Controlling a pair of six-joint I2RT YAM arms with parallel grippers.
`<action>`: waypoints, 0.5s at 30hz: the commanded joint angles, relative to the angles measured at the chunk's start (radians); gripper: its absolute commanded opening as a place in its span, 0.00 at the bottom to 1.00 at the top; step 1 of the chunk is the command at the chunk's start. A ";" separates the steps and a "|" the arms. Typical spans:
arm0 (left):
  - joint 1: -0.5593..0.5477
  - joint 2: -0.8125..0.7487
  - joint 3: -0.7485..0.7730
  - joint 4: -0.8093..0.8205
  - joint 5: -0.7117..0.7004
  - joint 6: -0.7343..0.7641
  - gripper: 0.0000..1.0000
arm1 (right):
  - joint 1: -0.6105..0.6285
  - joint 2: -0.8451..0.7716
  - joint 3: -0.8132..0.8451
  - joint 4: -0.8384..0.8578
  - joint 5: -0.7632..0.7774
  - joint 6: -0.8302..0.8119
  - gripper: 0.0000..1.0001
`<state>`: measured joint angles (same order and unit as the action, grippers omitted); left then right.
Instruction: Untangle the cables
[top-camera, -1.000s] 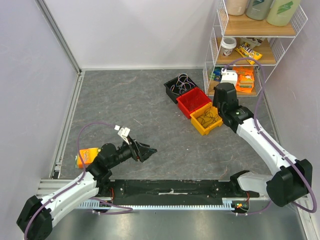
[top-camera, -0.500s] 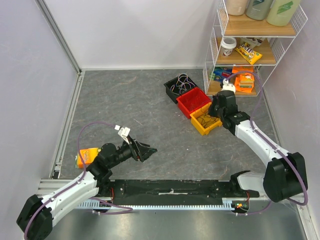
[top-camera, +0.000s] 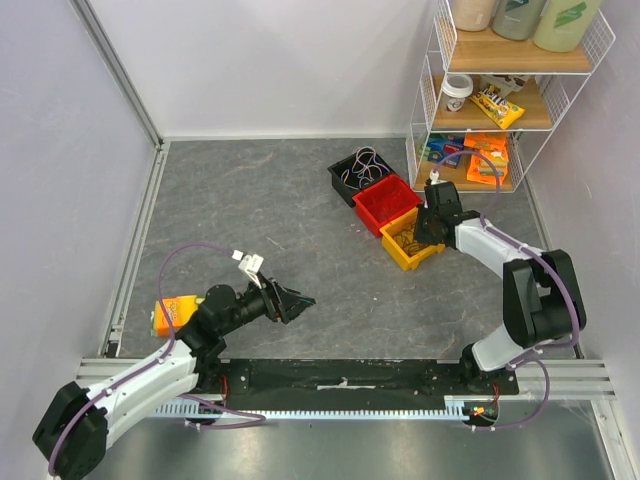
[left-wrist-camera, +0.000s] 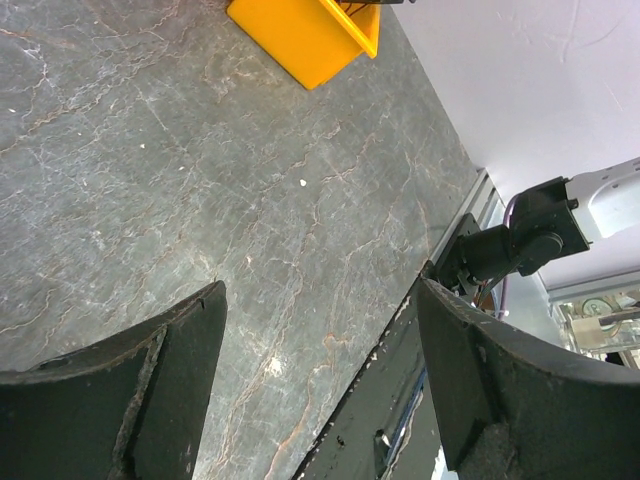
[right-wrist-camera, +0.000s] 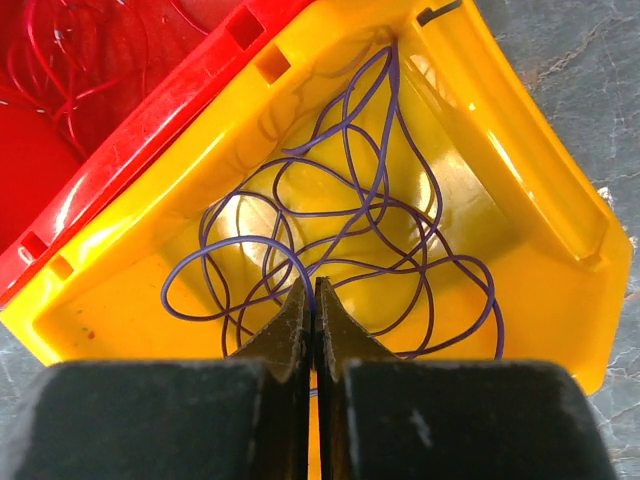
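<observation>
Both fingers of the right gripper (right-wrist-camera: 313, 285) are pressed tight together, with no gap between them. Their tips are down inside the yellow bin (right-wrist-camera: 540, 150), right on top of the purple cables (right-wrist-camera: 345, 235). The purple cables lie in a loopy pile on the bottom of that bin. One loop runs just by the tips, but I cannot tell if a strand is pinched between them.

Next to the yellow bin, touching it, is a red bin (right-wrist-camera: 150, 110) with thin red cables (right-wrist-camera: 60, 60) in it. From above, a black bin (top-camera: 345, 185) sits just behind the red one, with pale cables (top-camera: 366, 160) in it. All three bins stand in a row near the wire shelf (top-camera: 515, 62).

The left gripper (left-wrist-camera: 320, 300) is far away from the bins, on the other side of the grey table (left-wrist-camera: 150, 150). Its fingers are spread wide apart and it holds nothing. It hangs low over the table. An orange box (top-camera: 175, 313) lies by the left arm, close to the table's edge.
</observation>
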<state>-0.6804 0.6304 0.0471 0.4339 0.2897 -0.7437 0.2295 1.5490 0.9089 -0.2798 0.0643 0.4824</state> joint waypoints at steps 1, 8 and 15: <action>0.001 0.002 -0.033 0.063 -0.009 -0.017 0.82 | 0.004 0.042 0.093 -0.038 0.014 -0.062 0.02; 0.002 0.026 -0.027 0.066 -0.007 -0.016 0.82 | 0.047 -0.059 0.139 -0.119 0.081 -0.099 0.32; 0.002 0.041 -0.023 0.072 -0.007 -0.016 0.82 | 0.082 -0.271 0.140 -0.228 0.170 -0.114 0.54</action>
<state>-0.6804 0.6682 0.0471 0.4519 0.2897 -0.7437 0.2989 1.4029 1.0111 -0.4419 0.1585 0.3893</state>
